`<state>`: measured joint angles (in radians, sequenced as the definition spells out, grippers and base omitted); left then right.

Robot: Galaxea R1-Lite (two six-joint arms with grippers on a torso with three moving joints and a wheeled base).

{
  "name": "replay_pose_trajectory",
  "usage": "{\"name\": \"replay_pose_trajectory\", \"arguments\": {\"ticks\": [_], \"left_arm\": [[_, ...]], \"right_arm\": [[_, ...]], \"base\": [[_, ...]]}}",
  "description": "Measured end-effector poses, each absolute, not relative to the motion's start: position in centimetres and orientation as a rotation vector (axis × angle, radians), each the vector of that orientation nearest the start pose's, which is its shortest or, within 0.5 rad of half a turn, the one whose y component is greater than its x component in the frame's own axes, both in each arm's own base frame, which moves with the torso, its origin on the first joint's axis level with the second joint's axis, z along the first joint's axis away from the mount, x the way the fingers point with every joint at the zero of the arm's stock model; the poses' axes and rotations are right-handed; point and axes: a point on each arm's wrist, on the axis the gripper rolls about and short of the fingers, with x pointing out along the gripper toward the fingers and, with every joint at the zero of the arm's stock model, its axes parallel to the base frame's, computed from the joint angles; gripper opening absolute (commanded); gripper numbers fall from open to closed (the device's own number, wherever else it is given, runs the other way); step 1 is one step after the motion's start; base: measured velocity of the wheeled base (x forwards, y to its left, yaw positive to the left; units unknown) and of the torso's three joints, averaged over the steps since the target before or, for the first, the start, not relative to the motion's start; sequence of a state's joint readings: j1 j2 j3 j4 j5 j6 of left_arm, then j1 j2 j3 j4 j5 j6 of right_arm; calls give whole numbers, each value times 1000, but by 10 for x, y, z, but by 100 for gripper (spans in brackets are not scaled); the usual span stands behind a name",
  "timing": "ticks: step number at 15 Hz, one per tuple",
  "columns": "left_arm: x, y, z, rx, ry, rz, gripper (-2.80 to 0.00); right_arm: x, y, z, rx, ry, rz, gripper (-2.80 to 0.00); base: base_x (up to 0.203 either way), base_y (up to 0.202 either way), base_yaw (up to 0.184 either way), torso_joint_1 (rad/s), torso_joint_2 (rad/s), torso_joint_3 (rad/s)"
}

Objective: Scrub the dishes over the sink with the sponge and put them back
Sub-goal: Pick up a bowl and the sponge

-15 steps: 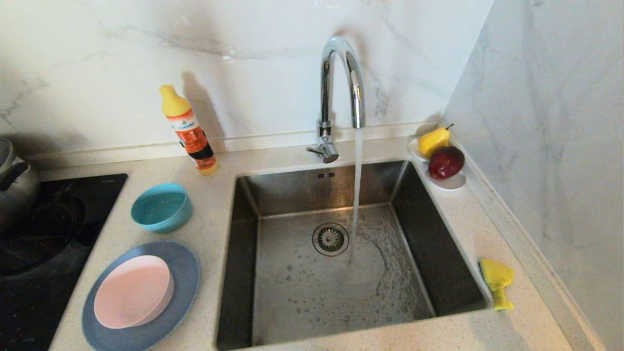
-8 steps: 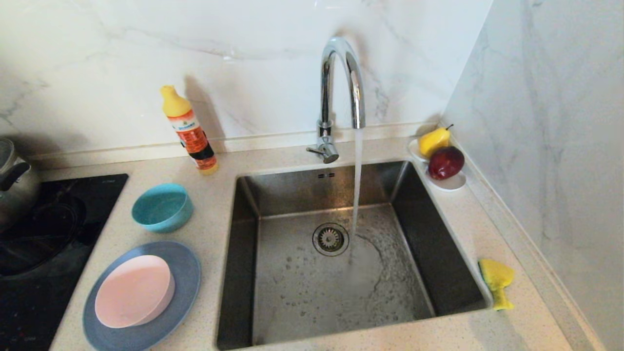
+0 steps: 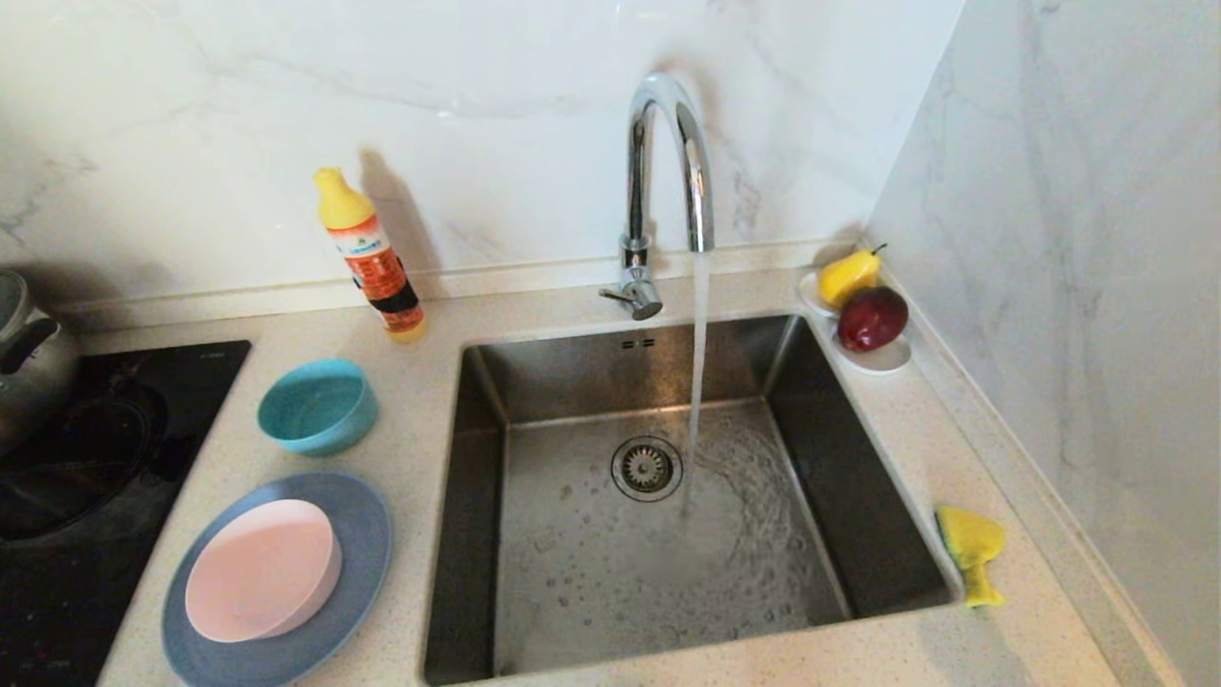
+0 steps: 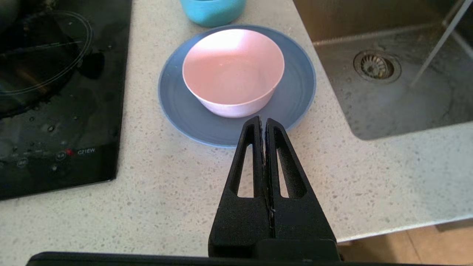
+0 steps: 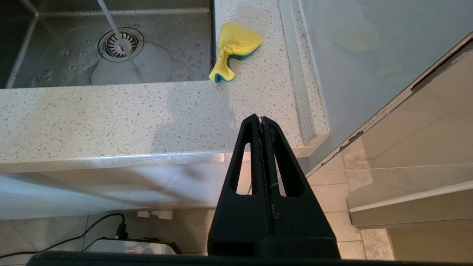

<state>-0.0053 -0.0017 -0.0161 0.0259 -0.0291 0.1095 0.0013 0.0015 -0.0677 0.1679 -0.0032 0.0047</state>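
Item: sponge (image 3: pixel 971 553), soft, light, at four o'clock of the sink (image 3: pixel 496 382) on the tabletop (image 3: pixel 429 401) (we'd pinch its crumpled middle); both pincers, left pincer (image 4: pixel 263 120) and right pincer (image 5: pixel 258 117), clenched empty.

Dishes (image 3: pixel 277 572) left of sink (image 3: pixel 658 534) — sponge (image 3: pixel 971 551) right.

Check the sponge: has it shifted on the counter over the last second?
No. The sponge lies at the same spot beside the sink's right rim in the head view, crumpled the same way.
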Motion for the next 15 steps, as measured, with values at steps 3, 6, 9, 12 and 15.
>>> {"name": "replay_pose_trajectory", "arguments": {"ticks": [3, 6, 9, 12, 15], "left_arm": [[-24, 0, 76, 91, 1, -28, -280], [-24, 0, 76, 87, 2, -27, -280], [-24, 0, 76, 87, 3, -28, -280], [-24, 0, 76, 87, 3, -28, -280], [-24, 0, 76, 86, 4, -27, -280]], "right_arm": [[-29, 0, 77, 4, 101, -2, -280], [-29, 0, 77, 4, 101, -2, -280], [-28, 0, 77, -9, 94, -4, -280], [-28, 0, 77, -21, 93, -2, -280], [-28, 0, 77, -28, 93, -1, -280]], "base": [[0, 0, 0, 0, 0, 0], [0, 0, 0, 0, 0, 0], [0, 0, 0, 0, 0, 0], [0, 0, 0, 0, 0, 0], [0, 0, 0, 0, 0, 0]]}}
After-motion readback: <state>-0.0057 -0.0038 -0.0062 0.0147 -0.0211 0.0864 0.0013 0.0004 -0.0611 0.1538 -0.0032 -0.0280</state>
